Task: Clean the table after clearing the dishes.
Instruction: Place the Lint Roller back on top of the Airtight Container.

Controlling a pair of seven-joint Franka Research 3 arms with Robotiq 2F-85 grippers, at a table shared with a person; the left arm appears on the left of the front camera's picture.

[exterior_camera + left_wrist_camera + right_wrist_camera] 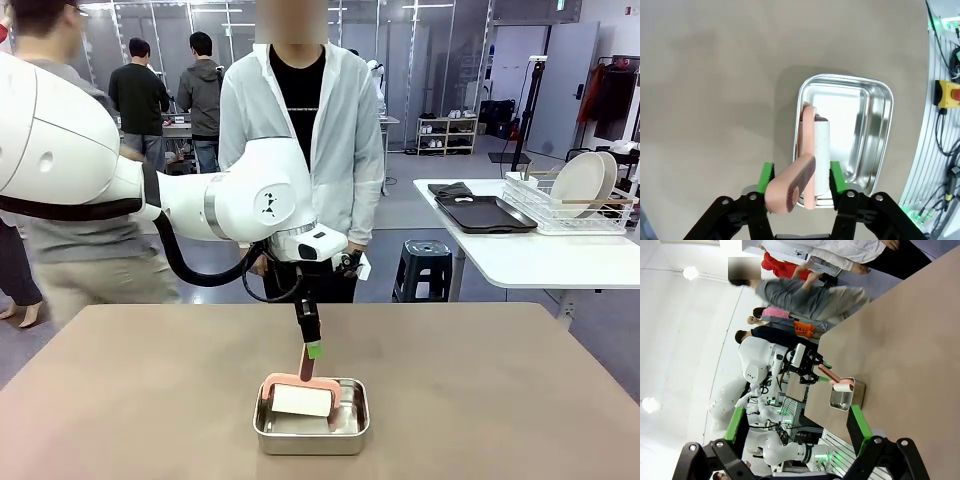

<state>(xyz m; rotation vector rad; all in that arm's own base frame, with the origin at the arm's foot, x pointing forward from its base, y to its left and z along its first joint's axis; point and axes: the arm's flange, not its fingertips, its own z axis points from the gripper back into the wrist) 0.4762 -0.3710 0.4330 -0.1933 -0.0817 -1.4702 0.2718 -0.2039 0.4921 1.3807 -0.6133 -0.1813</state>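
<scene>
The tan table [140, 400] holds a rectangular steel pan [352, 428]. A pink-handled roller with a white roll [303, 398] lies in the pan, its handle sticking up. My left gripper [311, 343] hangs just above the pan. In the left wrist view the left gripper [801, 179] is open, its green pads [767, 178] standing on either side of the pink handle [790, 186] with a gap on the right side. My right gripper [796, 425] is open and holds nothing, off beyond the table's end. White plates [583, 182] stand in a wire rack on the side table.
A person in a white jacket [300, 130] stands at the table's far edge behind the left arm. The white side table [540, 262] at the right carries a dark tray [485, 213] and the rack. A stool [427, 265] stands beside it.
</scene>
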